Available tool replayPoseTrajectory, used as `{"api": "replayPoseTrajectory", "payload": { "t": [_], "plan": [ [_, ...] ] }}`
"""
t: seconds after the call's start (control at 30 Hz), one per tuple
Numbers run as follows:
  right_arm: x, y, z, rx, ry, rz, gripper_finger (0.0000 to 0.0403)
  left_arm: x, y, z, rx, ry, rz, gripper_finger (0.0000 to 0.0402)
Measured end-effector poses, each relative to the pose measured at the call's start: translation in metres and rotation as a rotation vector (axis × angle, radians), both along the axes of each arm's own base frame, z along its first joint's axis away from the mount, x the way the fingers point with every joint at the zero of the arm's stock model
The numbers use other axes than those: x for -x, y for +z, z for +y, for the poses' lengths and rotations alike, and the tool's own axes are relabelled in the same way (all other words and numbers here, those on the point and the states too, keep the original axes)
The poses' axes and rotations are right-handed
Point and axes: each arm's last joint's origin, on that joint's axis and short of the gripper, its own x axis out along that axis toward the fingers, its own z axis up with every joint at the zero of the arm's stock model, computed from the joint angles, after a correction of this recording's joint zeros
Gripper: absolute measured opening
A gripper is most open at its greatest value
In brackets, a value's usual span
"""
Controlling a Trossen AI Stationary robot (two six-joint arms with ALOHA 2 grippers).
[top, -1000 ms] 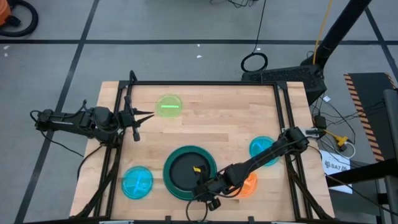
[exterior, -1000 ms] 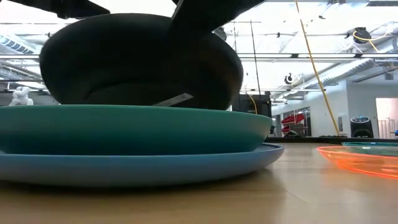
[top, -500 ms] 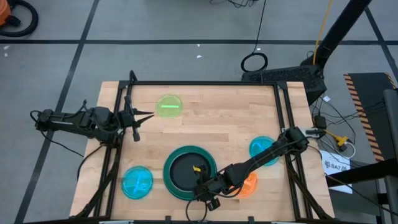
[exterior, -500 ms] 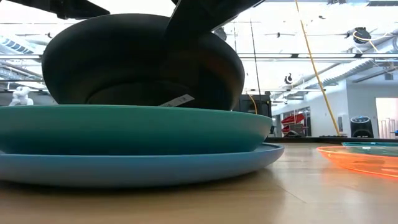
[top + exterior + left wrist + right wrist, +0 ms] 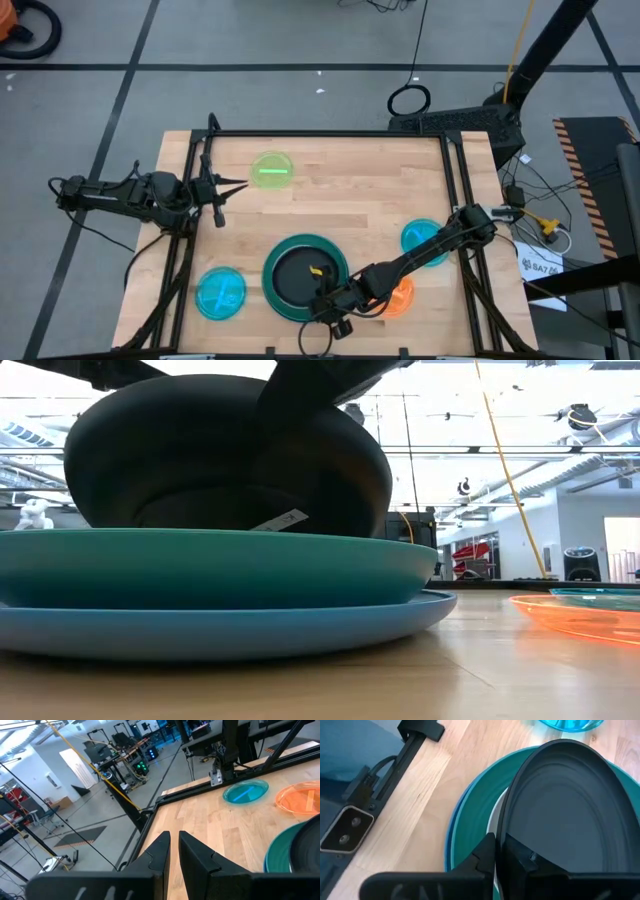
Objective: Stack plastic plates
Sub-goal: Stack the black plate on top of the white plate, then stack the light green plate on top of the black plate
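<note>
Wooden table point(image 5: 340, 210), plates spread across it.
Black plate point(image 5: 300, 630) under the right claw point(image 5: 330, 312); orange plate point(image 5: 400, 298) just beside it, teal point(image 5: 425, 240), cyan point(image 5: 220, 293), green point(image 5: 271, 170) farther off.

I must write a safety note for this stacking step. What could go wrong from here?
1. The right gripper pinches only the rim of the black plate, which sits tilted in the teal plate; on release it may slide or land off-centre.
2. A white plate shows under the black one; an uneven seat may leave the stack wobbly.
3. The orange plate lies close beside the right arm, so pulling back might nudge it.
</note>
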Motion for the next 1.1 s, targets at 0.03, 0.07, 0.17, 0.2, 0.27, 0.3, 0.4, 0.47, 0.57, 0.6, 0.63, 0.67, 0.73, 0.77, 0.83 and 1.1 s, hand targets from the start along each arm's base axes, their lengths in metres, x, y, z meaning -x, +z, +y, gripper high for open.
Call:
{"api": "replayPoseTrajectory", "payload": {
  "t": [0.03,0.07,0.17,0.2,0.27,0.3,0.4,0.47,0.57,0.6,0.63,0.67,0.73,0.77,0.83,1.1],
  "plan": [
    [0.000,0.000,0.000,-0.011,-0.011,-0.002,0.0017,0.000,0.000,0.000,0.000,0.000,0.000,0.0047],
    [-0.001,0.000,0.000,-0.022,-0.024,-0.002,0.0017,0.000,0.000,0.000,0.000,0.000,0.000,0.0047],
    [-0.001,0.001,0.000,-0.047,-0.057,0.002,0.0017,0.000,0.000,0.000,0.000,0.000,0.000,0.0047],
    [-0.001,0.001,-0.001,-0.053,-0.070,0.003,0.0017,0.000,0.000,0.000,0.000,0.000,0.000,0.0047],
    [-0.002,0.001,-0.002,-0.061,-0.082,0.005,0.0017,0.000,0.000,0.000,0.000,0.000,0.000,0.0047],
    [-0.002,0.001,-0.002,-0.065,-0.088,0.006,0.0017,0.000,0.000,0.000,0.000,0.000,0.000,0.0047],
    [-0.002,0.001,-0.002,-0.068,-0.094,0.007,0.0018,0.000,0.000,0.000,0.000,0.000,0.000,0.0047],
    [-0.002,0.001,-0.002,-0.071,-0.097,0.007,0.0018,0.000,0.000,0.000,0.000,0.000,0.000,0.0047],
    [-0.002,0.001,-0.003,-0.089,-0.126,0.011,0.0018,0.000,0.000,0.000,0.000,0.000,0.000,0.0047],
    [-0.003,0.001,-0.004,-0.097,-0.140,0.012,0.0018,0.000,0.000,0.000,0.000,0.000,0.000,0.0047],
    [-0.004,0.001,-0.006,-0.105,-0.156,0.013,0.0018,0.000,0.000,0.000,0.000,0.000,0.000,0.0047],
    [-0.005,0.001,-0.007,-0.114,-0.171,0.015,0.0018,0.000,0.000,0.000,0.000,0.000,0.000,0.0047],
    [-0.006,0.001,-0.009,-0.128,-0.196,0.017,0.0022,0.000,0.000,0.000,0.000,0.000,0.000,0.0047],
    [-0.006,0.001,-0.010,-0.133,-0.206,0.018,0.0027,0.000,0.000,0.000,0.000,0.000,0.000,0.0047],
    [-0.007,0.001,-0.012,-0.145,-0.224,0.021,0.0042,0.000,0.000,0.000,0.001,0.000,0.000,0.0047],
    [-0.008,0.001,-0.014,-0.164,-0.249,0.026,0.0123,0.000,0.000,0.000,0.002,0.000,0.001,0.0047]
  ]
}}
